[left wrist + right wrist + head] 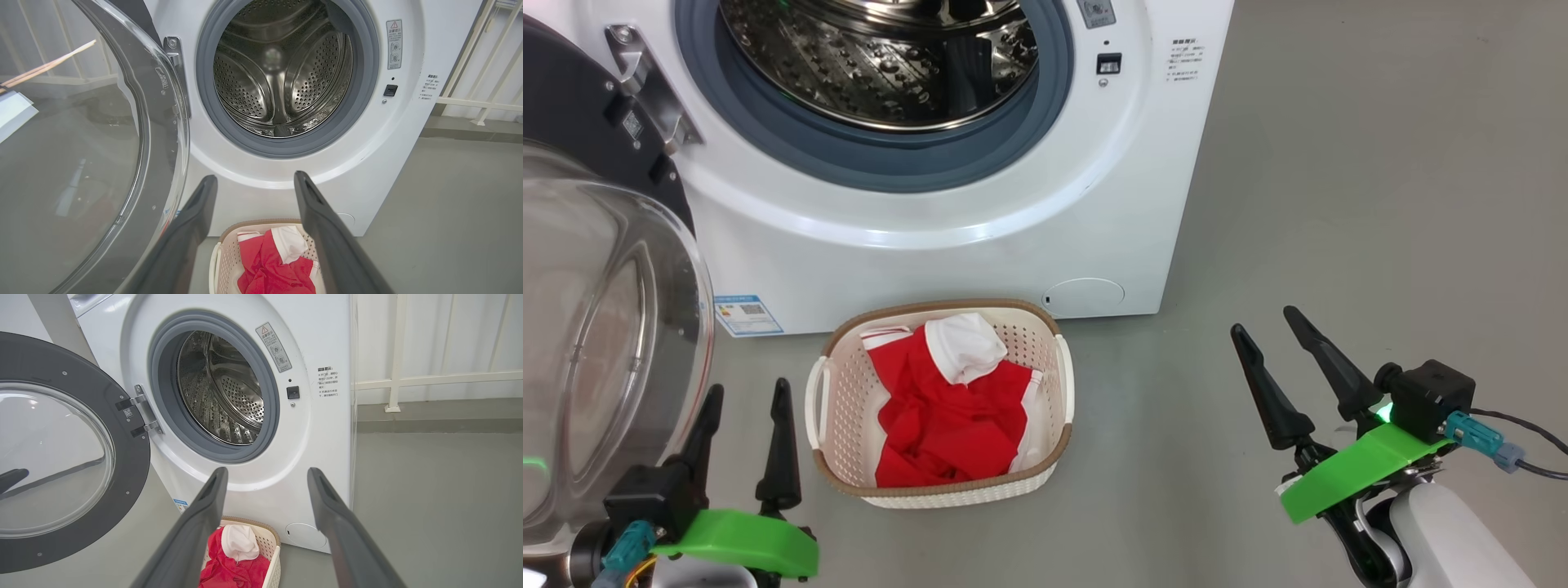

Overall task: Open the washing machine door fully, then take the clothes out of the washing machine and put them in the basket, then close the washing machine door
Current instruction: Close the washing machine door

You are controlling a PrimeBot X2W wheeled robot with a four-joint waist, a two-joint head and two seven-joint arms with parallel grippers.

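The white washing machine (1029, 212) stands ahead, its steel drum (282, 77) bare inside. Its black door (77, 449) hangs swung out to the left, the glass bowl (605, 343) bulging toward me. The red and white clothes (947, 408) lie in the cream basket (849, 482) on the floor before the machine. My left gripper (747, 392) is open and holds nothing, just left of the basket and beside the door glass. My right gripper (1266, 318) is open too, well to the right of the basket above bare floor.
Grey floor (1380, 204) stretches to the right of the machine. A white railing (408, 379) runs along the wall behind it. A cable (1527, 445) trails from my right wrist. The door's hinge bracket (645, 82) sits at the opening's left.
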